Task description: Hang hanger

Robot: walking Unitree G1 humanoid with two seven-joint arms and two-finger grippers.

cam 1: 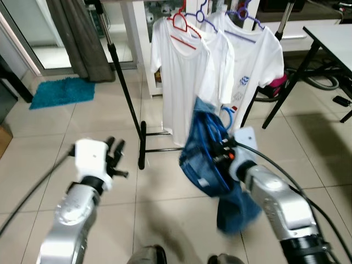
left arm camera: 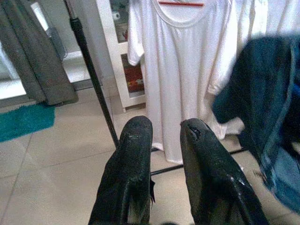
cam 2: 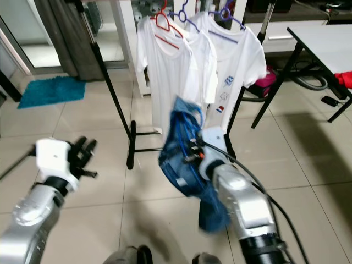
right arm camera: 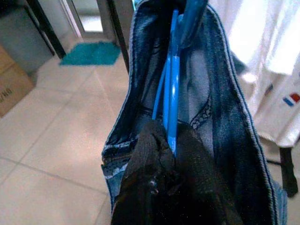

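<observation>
I have the right gripper [right arm camera: 169, 140] pinched on the blue hanger [right arm camera: 171, 79], its two black fingers pressed against the hanger's thin plastic bars. A denim garment [cam 1: 206, 157] is draped over that hanger and hangs down in front of my right arm, bunched and twisted. I hold it in the air, lower than the clothes rack [cam 1: 124, 88] and on the near side of it. The rack carries three white T-shirts [cam 1: 179, 77] on a red hanger [cam 1: 181, 25] and two purple hangers [cam 1: 245, 19].

My left gripper [left arm camera: 164, 136] is raised to the left, holding nothing, with a narrow gap between its fingers (nearly together, not touching), and points toward the rack's slanted black pole and the nearest shirt.

What worries me is the grip: I am holding slim, smooth bars, and the heavy denim pulls to one side, so I judge the hanger could rotate or slip between the fingers as I lift. The hook [cam 1: 226, 116] sits low against the shirts, so it may snag a hem or sleeve on the way up. The top rail is crowded, and a poorly aimed hook could knock a neighbouring hanger off. The rail itself lies at the upper edge of my head views, so I cannot judge the free gap well.
</observation>
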